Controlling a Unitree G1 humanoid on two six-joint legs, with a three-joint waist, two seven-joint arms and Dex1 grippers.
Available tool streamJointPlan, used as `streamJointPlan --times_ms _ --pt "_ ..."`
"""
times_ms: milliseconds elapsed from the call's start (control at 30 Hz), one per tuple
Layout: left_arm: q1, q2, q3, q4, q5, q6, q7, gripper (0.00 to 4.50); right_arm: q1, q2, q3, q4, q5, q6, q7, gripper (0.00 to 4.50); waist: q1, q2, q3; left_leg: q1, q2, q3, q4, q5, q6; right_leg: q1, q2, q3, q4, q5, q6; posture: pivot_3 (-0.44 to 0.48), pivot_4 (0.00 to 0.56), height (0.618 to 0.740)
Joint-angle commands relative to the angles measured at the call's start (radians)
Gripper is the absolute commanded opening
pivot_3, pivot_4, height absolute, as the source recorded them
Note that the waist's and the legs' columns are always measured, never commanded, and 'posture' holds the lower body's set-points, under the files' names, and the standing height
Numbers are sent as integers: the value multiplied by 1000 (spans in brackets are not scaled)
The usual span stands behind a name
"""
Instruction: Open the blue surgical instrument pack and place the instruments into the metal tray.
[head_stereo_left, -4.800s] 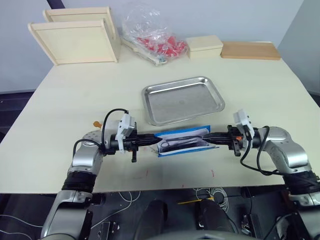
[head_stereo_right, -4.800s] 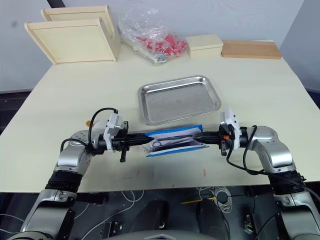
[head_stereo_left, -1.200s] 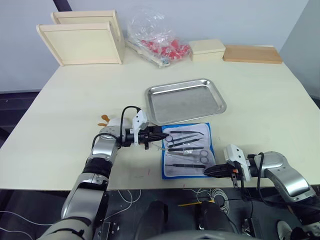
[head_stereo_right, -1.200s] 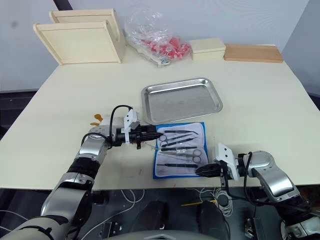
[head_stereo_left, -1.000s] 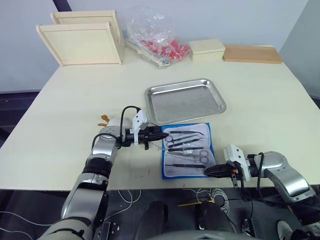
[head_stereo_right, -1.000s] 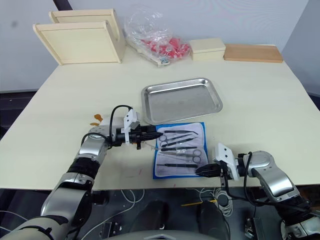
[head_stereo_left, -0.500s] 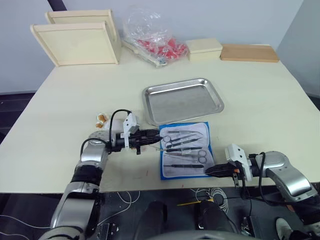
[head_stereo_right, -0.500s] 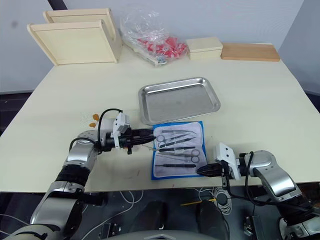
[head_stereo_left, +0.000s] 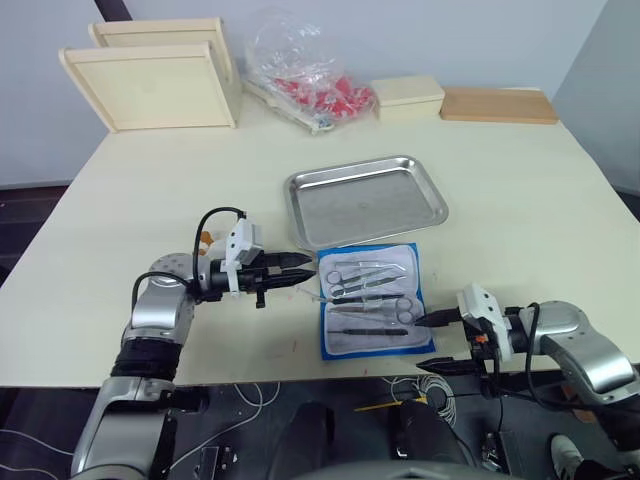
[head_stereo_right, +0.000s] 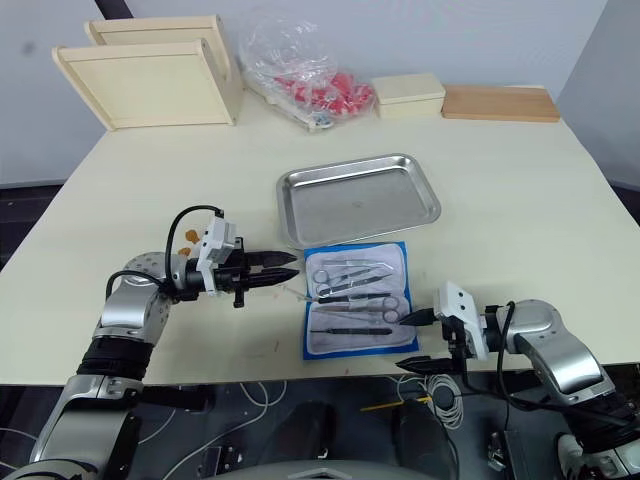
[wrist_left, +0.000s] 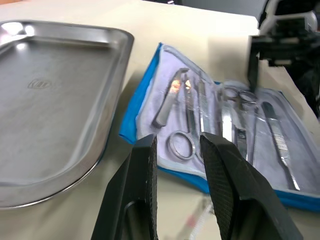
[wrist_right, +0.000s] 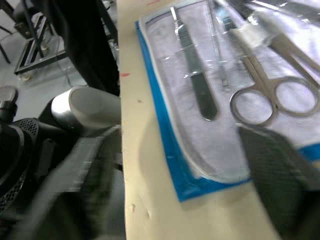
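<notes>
We see the blue surgical instrument pack lying unfolded between our two grippers, its pale lining up and the instruments still in its clear pockets. Our left gripper points at the pack's far-left corner, jaws a little apart on nothing, with bare table just ahead of the tips. Our right gripper sits at the pack's opposite side by the table's front edge, jaws spread wide and empty. Beyond both, the metal tray lies empty, its near rim just beside the pack. We make out a small round stamp in the tray floor, unreadable.
</notes>
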Motion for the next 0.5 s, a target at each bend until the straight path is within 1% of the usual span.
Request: streamJointPlan --times_ms 33,100,200,367,500 --pt "9 26 29 -80 -36 -15 -15 1457 3 -19 -67 -53 59 17 7 4477 0 0 0 0 0 0 0 0 0 0 0 0 0 0 0 0 150 740" --pt "26 50 31 -114 -45 -19 -39 1457 -1 -18 -103 -72 91 -1 16 4477 -1 0 0 -1 0 0 0 0 0 -1 0 0 0 0 0 0 150 740" --pt "42 78 29 -143 -53 -16 -64 1457 -10 -9 -125 -65 86 -63 22 4477 -2 0 1 -2 0 0 0 0 0 -2 0 0 0 0 0 0 150 740" --pt "56 135 30 -210 -90 16 -111 1457 -98 43 -131 32 62 -185 34 4477 -4 0 3 -2 0 2 0 0 0 -2 1 0 0 0 0 0 150 740" --pt "66 160 33 -252 -115 46 -112 1457 -144 76 -104 109 30 -256 50 4477 0 0 3 -2 1 2 -1 0 0 -3 1 0 0 0 0 0 150 740"
